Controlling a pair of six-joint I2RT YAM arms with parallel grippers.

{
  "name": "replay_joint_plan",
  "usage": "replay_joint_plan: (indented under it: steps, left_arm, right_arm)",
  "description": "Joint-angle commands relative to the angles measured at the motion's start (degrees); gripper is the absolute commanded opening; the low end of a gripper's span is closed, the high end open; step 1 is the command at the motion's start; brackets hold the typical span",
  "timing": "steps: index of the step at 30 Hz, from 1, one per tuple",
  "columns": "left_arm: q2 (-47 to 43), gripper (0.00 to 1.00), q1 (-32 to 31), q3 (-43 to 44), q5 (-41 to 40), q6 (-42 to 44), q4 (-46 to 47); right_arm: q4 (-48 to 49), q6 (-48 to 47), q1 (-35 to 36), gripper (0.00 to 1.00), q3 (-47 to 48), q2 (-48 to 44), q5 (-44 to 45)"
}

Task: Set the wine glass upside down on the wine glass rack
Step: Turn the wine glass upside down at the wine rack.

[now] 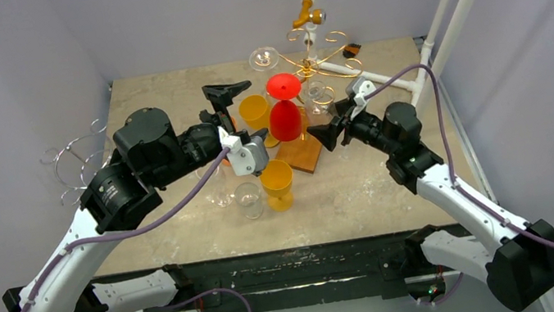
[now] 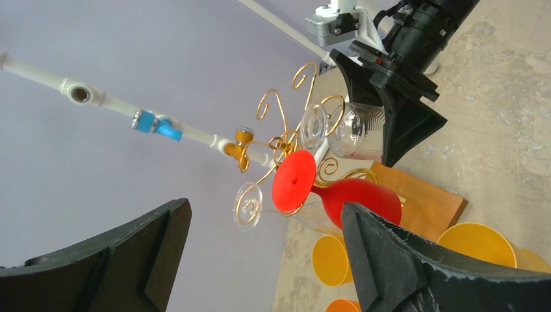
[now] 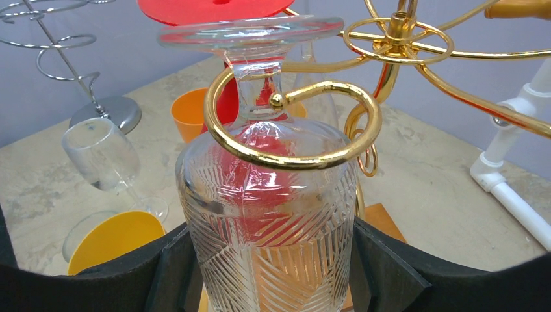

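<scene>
A clear cut-glass wine glass [image 3: 273, 214] hangs upside down, its stem inside a gold hook [image 3: 292, 158] of the wine glass rack [image 1: 317, 55]. My right gripper [image 3: 273, 244] is shut on its bowl, one finger pressed to each side. In the top view the glass [image 1: 321, 98] sits at the rack's right side with the right gripper [image 1: 333, 119] around it. A red glass [image 1: 284, 117] hangs upside down on the rack beside it. My left gripper [image 2: 266, 214] is open and empty, just left of the red glass [image 2: 354, 198].
Yellow glasses [image 1: 276, 179] [image 1: 255, 112] and clear glasses [image 1: 248, 197] stand in front of the rack's wooden base [image 1: 302, 150]. A silver wire rack [image 1: 75, 157] stands at the left edge. White pipes [image 1: 378, 75] run behind on the right.
</scene>
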Motion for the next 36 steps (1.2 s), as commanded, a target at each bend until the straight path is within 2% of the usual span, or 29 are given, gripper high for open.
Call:
replay_joint_plan:
  steps: [1, 14, 23, 36]
  left_arm:
    - [-0.4, 0.93, -0.1, 0.0, -1.8, -1.5, 1.4]
    - [0.5, 0.93, -0.1, 0.2, -1.6, -1.3, 1.8]
    - [1.1, 0.93, -0.1, 0.1, -1.7, -1.1, 2.0]
    - [1.6, 0.93, -0.1, 0.3, -1.9, -0.8, 2.2]
  right_arm:
    - [12.6, -1.4, -0.1, 0.16, -1.6, -2.3, 0.5]
    - [23.0, -0.8, -0.1, 0.18, -6.0, -2.5, 0.3]
    - [26.7, 0.7, -0.1, 0.18, -7.8, -1.2, -0.9]
    - [35.4, 5.8, -0.1, 0.17, -13.3, -0.7, 3.5]
